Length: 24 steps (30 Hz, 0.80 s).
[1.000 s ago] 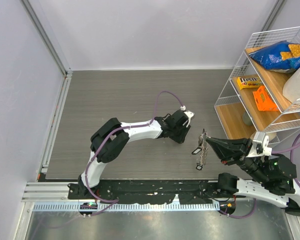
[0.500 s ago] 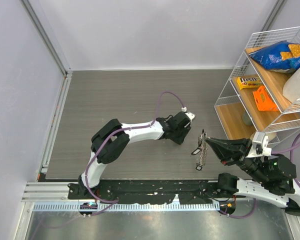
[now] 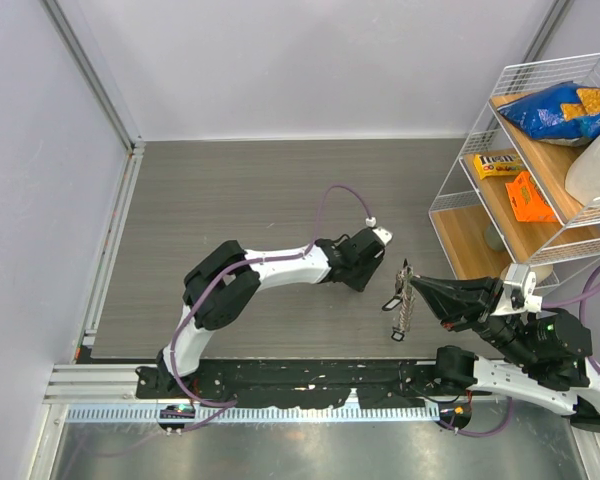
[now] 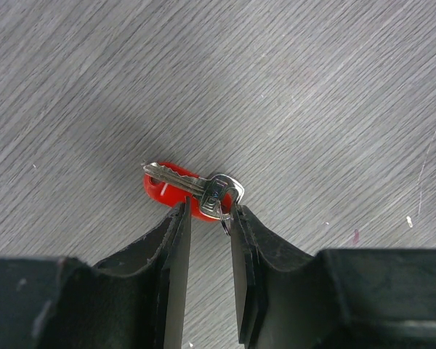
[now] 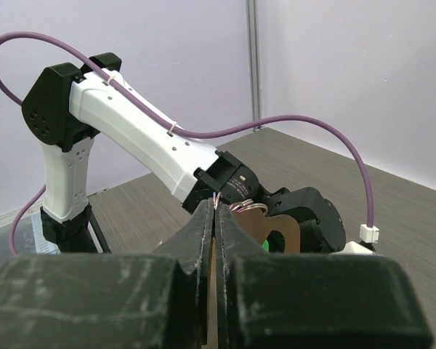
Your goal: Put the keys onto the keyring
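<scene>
A key with a red plastic head (image 4: 171, 189) and a silver blade (image 4: 219, 192) lies on the grey table. My left gripper (image 4: 211, 209) is narrowly open, with one fingertip on each side of the key's silver end and its small ring. In the top view the left gripper (image 3: 372, 266) hides the key. My right gripper (image 3: 414, 283) is shut on the keyring (image 3: 404, 300) and holds it above the table, with its silver beaded strip hanging down. In the right wrist view the wire loops (image 5: 248, 207) and a brown tag (image 5: 280, 229) show just past the shut fingers (image 5: 203, 218).
A wire shelf (image 3: 450, 190) stands at the right with a blue snack bag (image 3: 560, 108), a yellow box (image 3: 498, 165) and an orange packet (image 3: 528, 198). A metal rail (image 3: 115, 230) runs along the table's left edge. The two grippers are about a finger length apart.
My left gripper has moved slightly nearer and to the right, settling over the red key. The right arm and the keyring have not moved.
</scene>
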### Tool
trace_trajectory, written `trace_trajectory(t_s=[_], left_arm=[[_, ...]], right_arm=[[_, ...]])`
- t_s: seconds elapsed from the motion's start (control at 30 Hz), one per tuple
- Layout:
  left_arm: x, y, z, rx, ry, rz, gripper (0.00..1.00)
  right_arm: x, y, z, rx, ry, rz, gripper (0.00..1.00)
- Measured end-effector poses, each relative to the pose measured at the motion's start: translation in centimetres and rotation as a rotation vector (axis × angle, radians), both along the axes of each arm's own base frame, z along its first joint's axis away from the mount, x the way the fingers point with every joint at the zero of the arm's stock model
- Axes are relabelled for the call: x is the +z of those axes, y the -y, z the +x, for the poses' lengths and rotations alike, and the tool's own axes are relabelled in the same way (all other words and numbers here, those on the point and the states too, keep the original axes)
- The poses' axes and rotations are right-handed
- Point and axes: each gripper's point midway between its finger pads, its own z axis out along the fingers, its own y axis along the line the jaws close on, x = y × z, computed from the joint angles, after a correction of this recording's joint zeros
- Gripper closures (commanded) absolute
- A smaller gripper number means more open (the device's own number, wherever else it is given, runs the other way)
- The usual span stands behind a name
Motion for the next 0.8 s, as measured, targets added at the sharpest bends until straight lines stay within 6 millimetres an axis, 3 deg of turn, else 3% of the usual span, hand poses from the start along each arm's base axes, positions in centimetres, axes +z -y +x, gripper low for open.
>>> trace_trajectory(t_s=[0.23,0.57,0.8], left_arm=[[0.0,-0.1,-0.1,-0.007,0.03,0.024,0.74],[0.2,-0.1,-0.4,-0.008,0.042,0.03,1.0],[1.3,-1.3,-0.9,-0.003,0.055,0.033,1.0]], right_arm=[[-0.2,-0.1,-0.1,0.005,0.001,-0.005,0.94],[-0.2,-0.2,-0.1,0.01,0.002,-0.007,0.94],[-0.2,-0.2,-0.1,0.01,0.002,-0.007,0.94]])
